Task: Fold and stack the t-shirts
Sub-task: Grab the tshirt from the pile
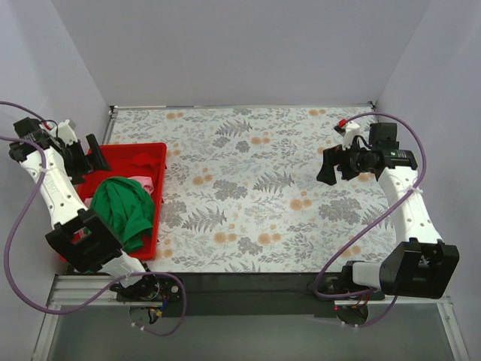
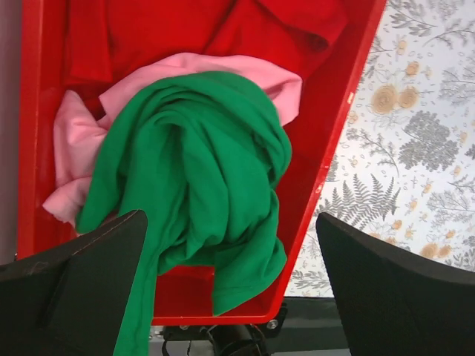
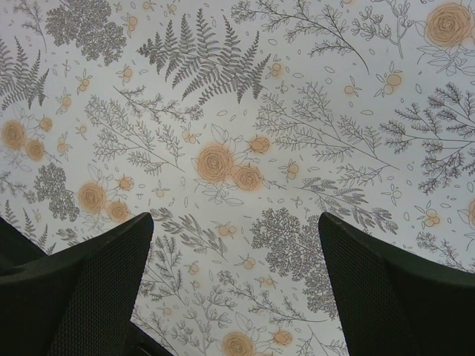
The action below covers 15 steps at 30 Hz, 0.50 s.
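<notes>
A crumpled bright green t-shirt (image 1: 122, 209) lies on top of a light pink t-shirt (image 1: 143, 183) inside the red tray (image 1: 159, 197) at the left. In the left wrist view the green shirt (image 2: 200, 170) covers most of the pink one (image 2: 78, 144), and a red cloth (image 2: 215, 30) lies at the tray's far end. My left gripper (image 1: 84, 156) hovers above the tray's far part, open and empty (image 2: 230, 245). My right gripper (image 1: 336, 165) is open and empty above the bare floral tablecloth at the right (image 3: 234, 248).
The floral tablecloth (image 1: 255, 188) covers the table between the tray and the right arm. Grey walls stand at the left, back and right. The table's black front edge (image 1: 248, 280) runs by the arm bases.
</notes>
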### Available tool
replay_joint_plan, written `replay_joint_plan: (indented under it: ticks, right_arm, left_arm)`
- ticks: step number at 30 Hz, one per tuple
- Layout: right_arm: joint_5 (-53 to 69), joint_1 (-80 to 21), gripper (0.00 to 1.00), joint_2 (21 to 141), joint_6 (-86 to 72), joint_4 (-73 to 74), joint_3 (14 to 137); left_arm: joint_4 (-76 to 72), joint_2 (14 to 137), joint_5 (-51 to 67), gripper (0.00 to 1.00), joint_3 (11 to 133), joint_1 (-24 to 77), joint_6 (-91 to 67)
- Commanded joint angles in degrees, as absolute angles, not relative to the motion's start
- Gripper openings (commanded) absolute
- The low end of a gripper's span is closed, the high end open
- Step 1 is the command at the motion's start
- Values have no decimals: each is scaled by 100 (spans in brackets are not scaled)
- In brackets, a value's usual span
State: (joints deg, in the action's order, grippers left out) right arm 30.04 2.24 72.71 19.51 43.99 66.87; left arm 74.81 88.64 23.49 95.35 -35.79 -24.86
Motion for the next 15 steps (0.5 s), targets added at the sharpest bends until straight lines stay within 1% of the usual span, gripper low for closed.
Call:
replay_joint_plan:
  ticks: [1, 4, 11, 15]
  right_arm:
    - [3146, 237, 98, 7373, 1987, 4368, 6706]
    - [3173, 237, 99, 7461, 1934, 4377, 6785]
    - [3217, 237, 99, 7734, 1854, 4517, 7109]
    - [3260, 237, 98, 7866, 1837, 4535, 7163]
  left_arm:
    - [7515, 8798, 1996, 97, 9379, -3647, -2320]
    - [7156, 8763, 1882, 93, 9001, -3647, -2408]
    - [6505, 8701, 1951, 92, 7929, -3621, -2566]
    - [6241, 8745, 1951, 88, 7594, -3560, -2628]
